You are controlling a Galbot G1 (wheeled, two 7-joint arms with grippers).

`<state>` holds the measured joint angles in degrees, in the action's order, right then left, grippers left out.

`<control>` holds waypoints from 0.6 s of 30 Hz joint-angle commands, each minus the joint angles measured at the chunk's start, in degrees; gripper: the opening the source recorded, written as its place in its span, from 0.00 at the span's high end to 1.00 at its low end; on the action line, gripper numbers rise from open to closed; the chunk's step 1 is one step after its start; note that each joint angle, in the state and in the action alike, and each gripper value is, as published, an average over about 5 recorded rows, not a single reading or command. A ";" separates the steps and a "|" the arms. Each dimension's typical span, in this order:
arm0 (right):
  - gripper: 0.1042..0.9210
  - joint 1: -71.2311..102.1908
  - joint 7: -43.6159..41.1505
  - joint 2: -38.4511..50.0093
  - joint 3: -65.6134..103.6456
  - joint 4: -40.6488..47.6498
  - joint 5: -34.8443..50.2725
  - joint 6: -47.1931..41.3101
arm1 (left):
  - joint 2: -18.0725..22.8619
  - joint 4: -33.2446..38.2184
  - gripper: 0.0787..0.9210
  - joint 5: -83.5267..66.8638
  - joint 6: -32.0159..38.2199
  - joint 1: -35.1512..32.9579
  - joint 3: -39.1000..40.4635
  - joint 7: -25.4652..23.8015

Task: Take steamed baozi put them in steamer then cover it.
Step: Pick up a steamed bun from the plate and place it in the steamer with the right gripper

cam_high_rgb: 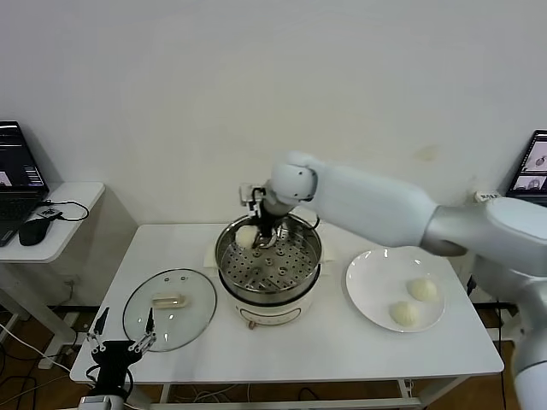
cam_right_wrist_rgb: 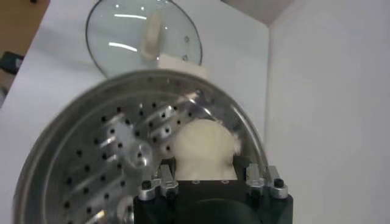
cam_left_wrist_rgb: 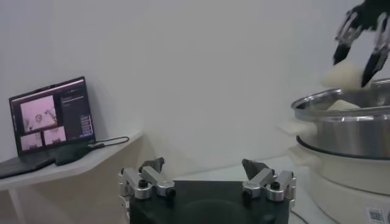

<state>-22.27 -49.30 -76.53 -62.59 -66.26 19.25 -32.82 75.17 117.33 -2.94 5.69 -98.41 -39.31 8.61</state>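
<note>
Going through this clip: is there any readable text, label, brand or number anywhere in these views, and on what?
No text can be read.
Sticker on the steamer base, seen in the left wrist view: too small to read.
Left laptop screen: windows and pictures only, lettering blurred.
Right screen: too small to read.
Cover, plate, baozi: no marks seen.

No legible txt anywhere.

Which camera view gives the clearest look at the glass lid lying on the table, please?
The head view shows the glass lid best: whole, flat on the table, left of the steamer, handle up. The right wrist view shows the lid beyond the steamer, its near edge hidden by the pot's rim. The left wrist view does not show it.
</note>
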 commanded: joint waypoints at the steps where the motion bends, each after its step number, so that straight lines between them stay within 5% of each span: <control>1: 0.40 3.19 0.88 -5.30 -0.55 4.65 -1.16 -1.97 | -0.05 -0.21 0.12 -0.10 0.10 0.06 -0.10 0.03; 10: 0.39 3.85 0.57 -5.36 -0.76 5.53 -3.13 -2.75 | 0.05 -0.23 0.12 -0.16 0.08 0.33 0.09 0.03; 18: 0.16 1.09 -0.73 -1.67 0.48 1.34 -0.72 -3.06 | 0.03 -0.19 0.12 -0.06 -0.03 0.63 0.50 0.02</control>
<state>-20.14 -49.32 -79.47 -62.67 -63.14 17.80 -35.32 75.25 117.05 -3.07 5.76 -97.89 -38.94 8.64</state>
